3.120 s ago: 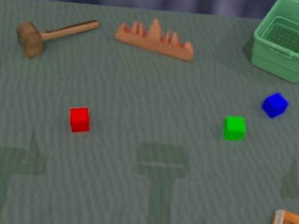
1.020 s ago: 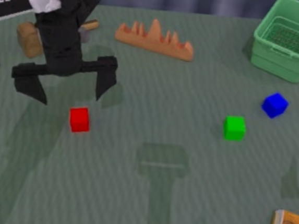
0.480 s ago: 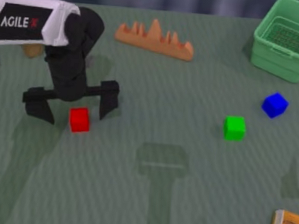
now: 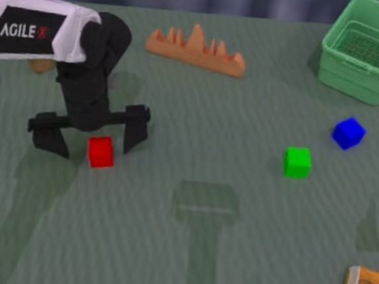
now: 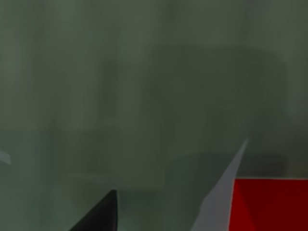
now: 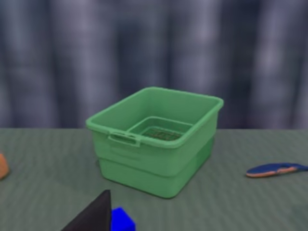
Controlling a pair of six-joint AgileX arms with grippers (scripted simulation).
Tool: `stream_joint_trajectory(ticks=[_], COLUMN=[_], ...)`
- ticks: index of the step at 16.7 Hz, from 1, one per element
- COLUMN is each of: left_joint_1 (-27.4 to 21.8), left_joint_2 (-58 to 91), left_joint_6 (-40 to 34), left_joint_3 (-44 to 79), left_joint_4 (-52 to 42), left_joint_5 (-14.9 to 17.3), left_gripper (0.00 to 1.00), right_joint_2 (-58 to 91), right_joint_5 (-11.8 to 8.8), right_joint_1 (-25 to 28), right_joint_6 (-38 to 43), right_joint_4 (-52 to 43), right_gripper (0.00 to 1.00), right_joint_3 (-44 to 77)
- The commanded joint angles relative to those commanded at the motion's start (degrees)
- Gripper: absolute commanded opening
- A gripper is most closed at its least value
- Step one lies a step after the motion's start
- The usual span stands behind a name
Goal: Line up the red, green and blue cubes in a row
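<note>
Red cube (image 4: 100,151) between wide-spread fingers of left gripper (image 4: 90,135), arm apparently pointing down.

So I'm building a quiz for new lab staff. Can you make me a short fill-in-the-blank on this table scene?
1. The open left gripper has its fingers on either side of the ___ cube.
2. The cube nearest the green basket is the ___ one.
3. Between the red and blue cubes sits the ___ cube.

Missing words: red, blue, green.
</note>
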Motion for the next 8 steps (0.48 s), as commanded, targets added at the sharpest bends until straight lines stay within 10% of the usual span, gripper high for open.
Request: stream_joint_trajectory(ticks=[8], left_joint_1=[0.0], left_joint_2=[0.0], left_joint_6=[0.0], left_joint_3=[0.0], left_joint_4=[0.0], left_joint_5=[0.0], left_gripper=[0.25], right_joint_2=[0.0], right_joint_5=[0.0], right_joint_1=[0.0], right_joint_6=[0.0], right_joint_4=[0.0], right_gripper=[1.00], right_joint_3=[0.0])
